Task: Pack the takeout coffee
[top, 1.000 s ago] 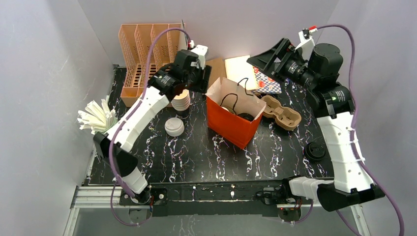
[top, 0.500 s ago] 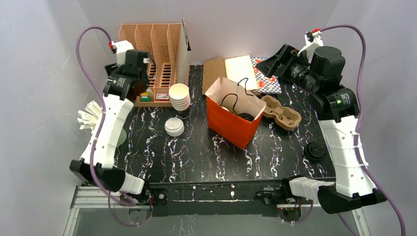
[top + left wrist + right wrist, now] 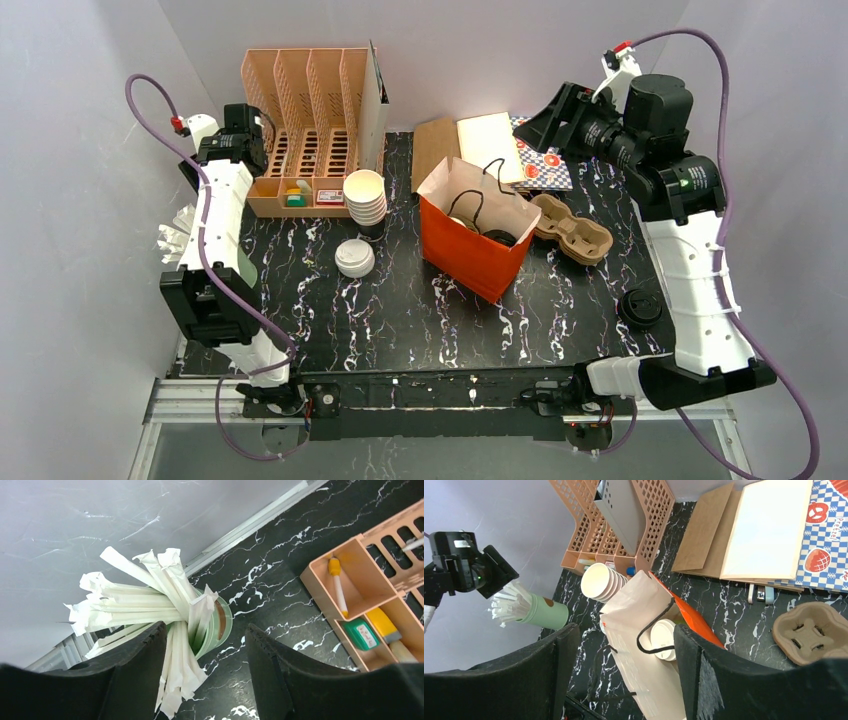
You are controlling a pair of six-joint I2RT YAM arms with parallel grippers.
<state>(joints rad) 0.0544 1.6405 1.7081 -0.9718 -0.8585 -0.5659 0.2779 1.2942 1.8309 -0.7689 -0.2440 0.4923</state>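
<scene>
Looks to me like the packing itself is basically done. Both coffees sit inside the orange bag (image 3: 465,258) in the middle of the table: the white-lidded cup (image 3: 462,222) toward the back-left of the opening, the black-lidded cup (image 3: 497,238) just beside it on the right. Both stand upright with the long axis vertical and the lids facing straight up at the overhead camera. I can't see the cup bodies, the bag walls hide them.

Neither arm is carrying anything. The left gripper (image 3: 205,629) hangs over the green straw holder (image 3: 222,622) at the far-left table edge, jaws spread fairly wide and empty. The right gripper (image 3: 626,629) is up high over the back of the table, looking down on the bag, jaws also parted and empty.

My guess is the step in hand is extras — a wrapped straw (image 3: 135,600) for the bag. That calls for dropping the left jaws onto one straw out of a messy fan, then pinching in narrow without dragging the whole bunch or tipping the holder.
</scene>
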